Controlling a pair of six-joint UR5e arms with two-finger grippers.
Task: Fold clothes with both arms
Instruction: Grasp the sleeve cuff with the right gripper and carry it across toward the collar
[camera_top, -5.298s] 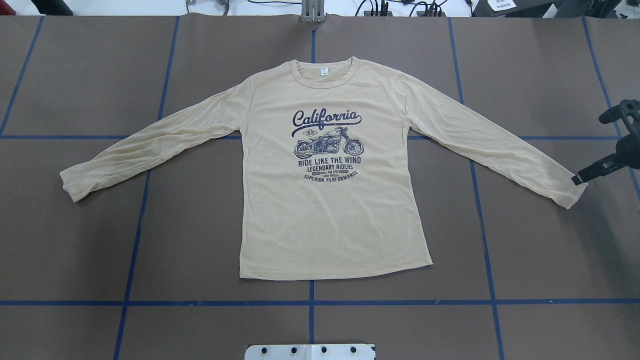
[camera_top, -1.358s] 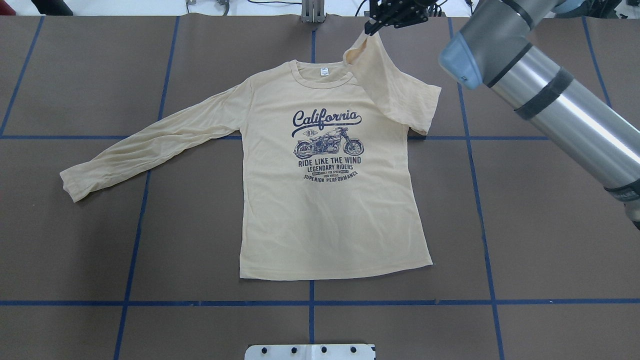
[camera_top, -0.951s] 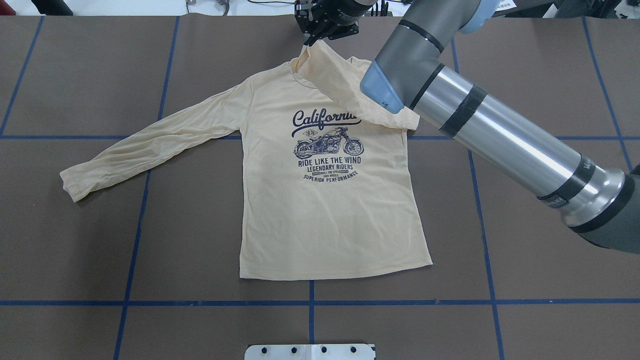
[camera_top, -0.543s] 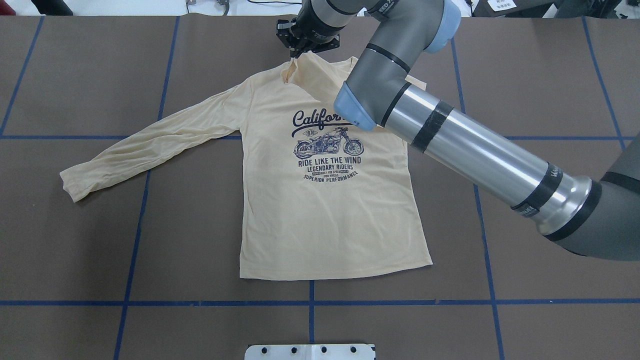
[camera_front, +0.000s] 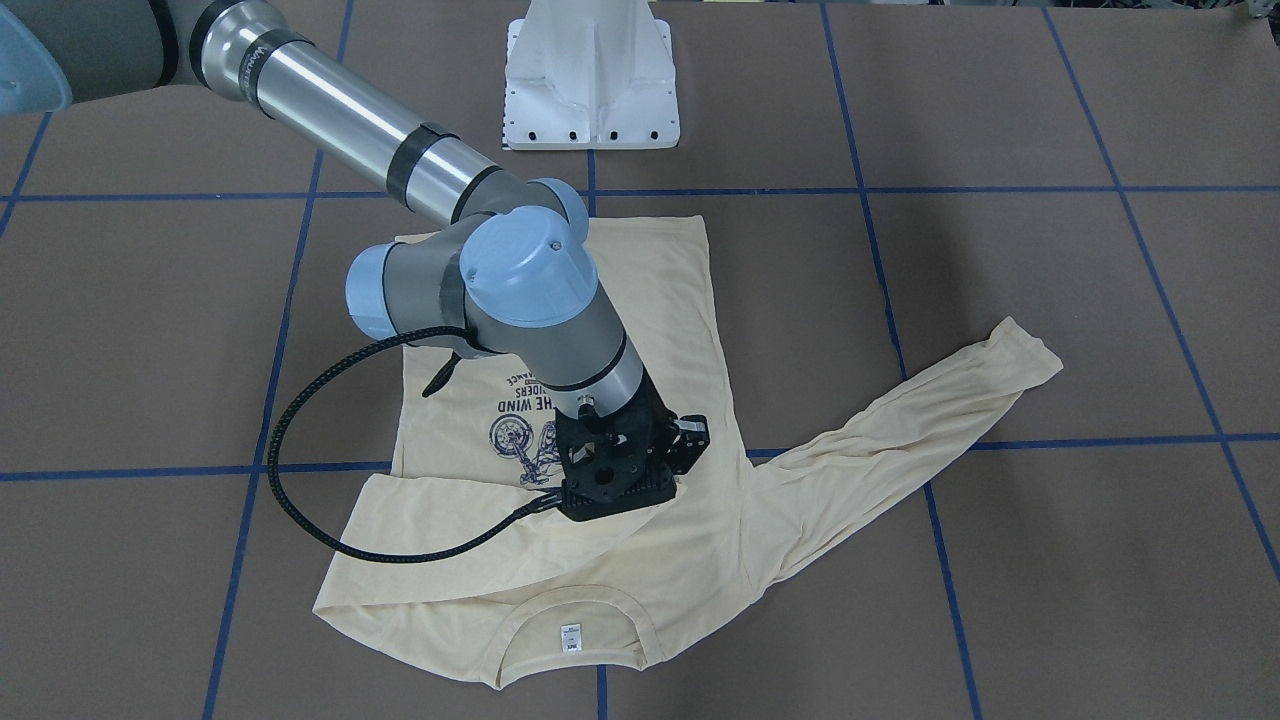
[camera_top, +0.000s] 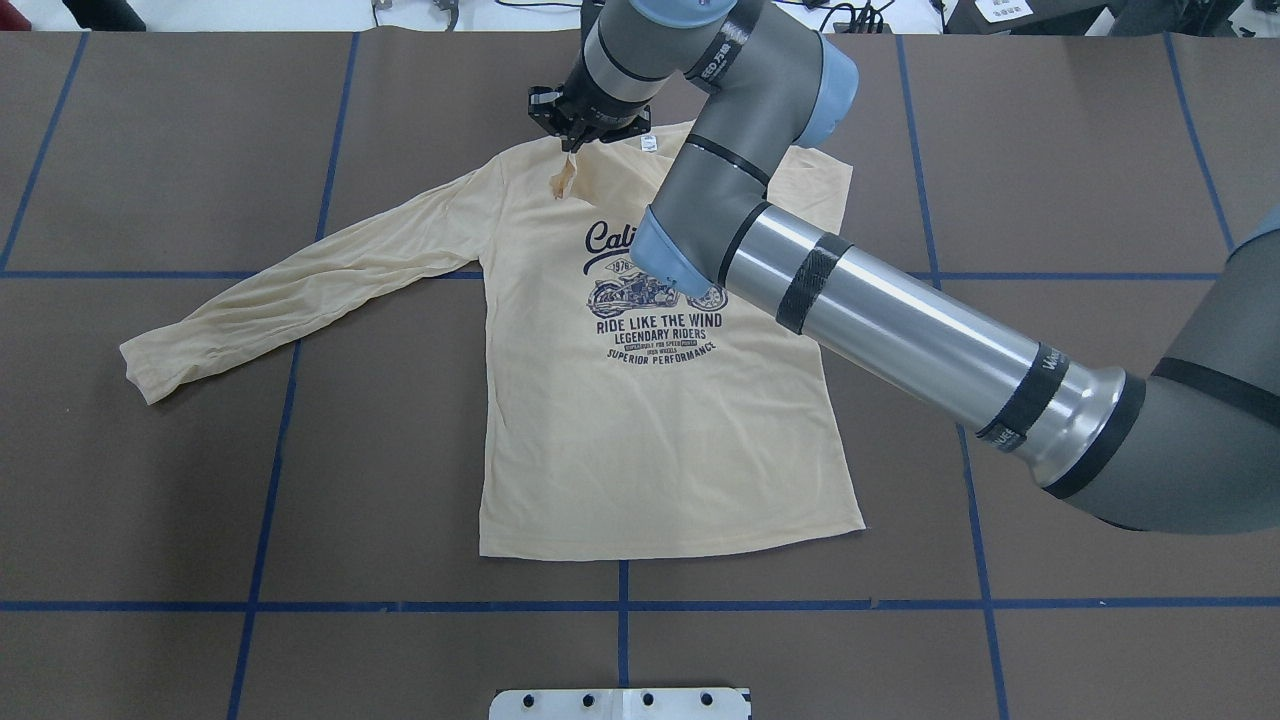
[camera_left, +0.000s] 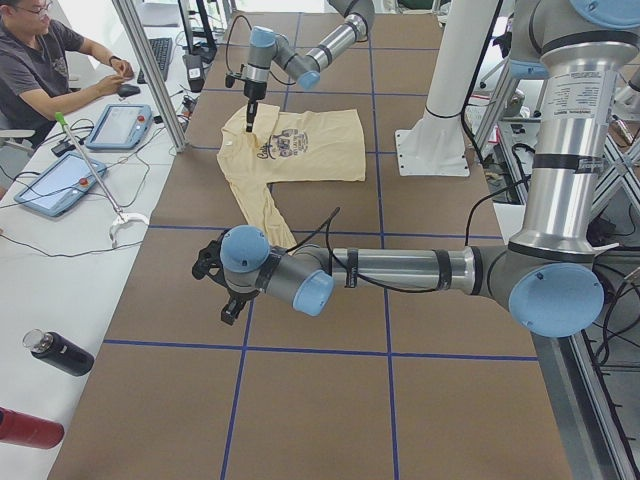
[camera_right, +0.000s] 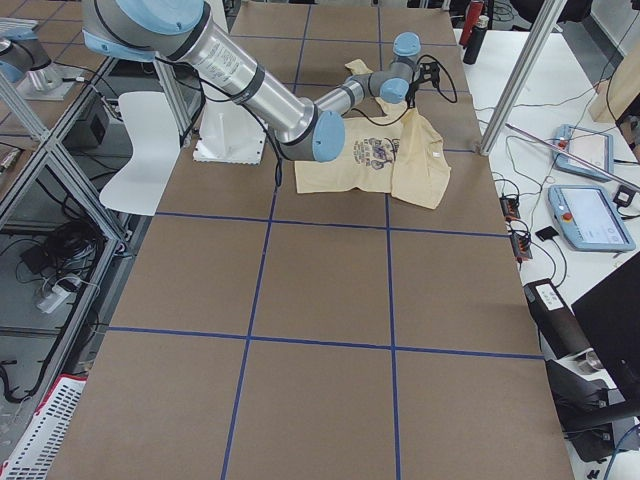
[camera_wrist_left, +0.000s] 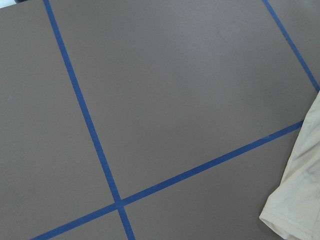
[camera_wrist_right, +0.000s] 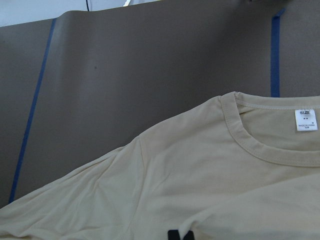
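Note:
The cream-yellow shirt (camera_top: 650, 430) lies flat on the brown table, print up, with its neck tag (camera_wrist_right: 303, 120) showing in the right wrist view. My right arm (camera_top: 900, 320) reaches across it. My right gripper (camera_top: 575, 140) hangs over the collar's left side, shut on the cuff (camera_top: 565, 180) of the shirt's left sleeve, which is folded across the chest (camera_front: 480, 560). The other sleeve (camera_top: 300, 290) stretches out flat to the left. My left gripper (camera_left: 215, 285) is held open above the table, clear of the shirt.
The white pedestal base (camera_front: 590, 80) stands at the table's robot-side edge. Blue tape lines (camera_top: 270, 470) grid the brown surface. Beyond the far edge, a seated person (camera_left: 40, 60) works at a side bench with tablets (camera_left: 125, 125), and bottles (camera_left: 60, 352) lie there.
My right gripper has carried the sleeve cuff from the table's right side to the collar's left side. The sleeve now lies folded over the chest.

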